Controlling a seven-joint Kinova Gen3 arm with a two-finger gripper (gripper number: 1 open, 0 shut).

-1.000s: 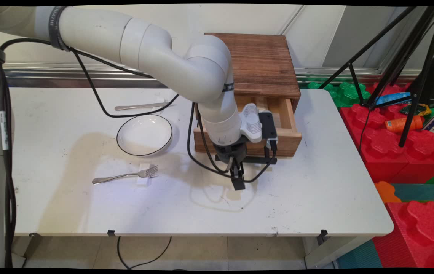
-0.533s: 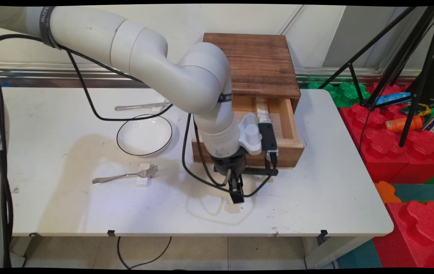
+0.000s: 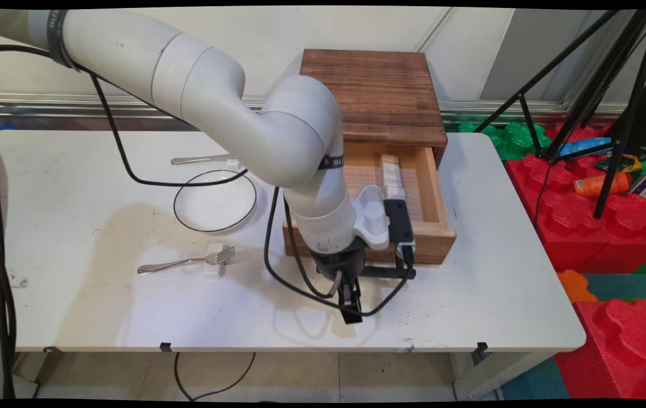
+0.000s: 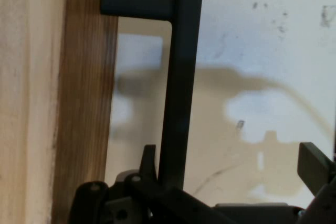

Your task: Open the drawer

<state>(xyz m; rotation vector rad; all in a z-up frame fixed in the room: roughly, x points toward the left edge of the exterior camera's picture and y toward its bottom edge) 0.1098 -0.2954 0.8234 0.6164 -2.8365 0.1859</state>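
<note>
A brown wooden box (image 3: 374, 96) stands at the table's back with its drawer (image 3: 433, 241) pulled out towards the near side. Small white blocks (image 3: 391, 170) lie inside the drawer. The black bar handle (image 3: 382, 273) crosses the drawer's front. My gripper (image 3: 350, 309) points down just in front of that handle. In the hand view the handle (image 4: 181, 77) runs up between my two fingers, close against the left fingertip (image 4: 149, 156), while the right one (image 4: 315, 163) stands well apart. The gripper (image 4: 231, 161) is open around the bar.
A white bowl (image 3: 215, 201) with a dark rim sits left of the drawer. A fork (image 3: 187, 262) rests on a small white block (image 3: 213, 267) nearer the front, and another utensil (image 3: 204, 160) lies behind the bowl. A black tripod (image 3: 612, 102) and red foam blocks (image 3: 600, 226) stand off the right edge.
The gripper has moved towards the table's near edge and the drawer has slid further out with it, uncovering more of its inside and the white blocks.
</note>
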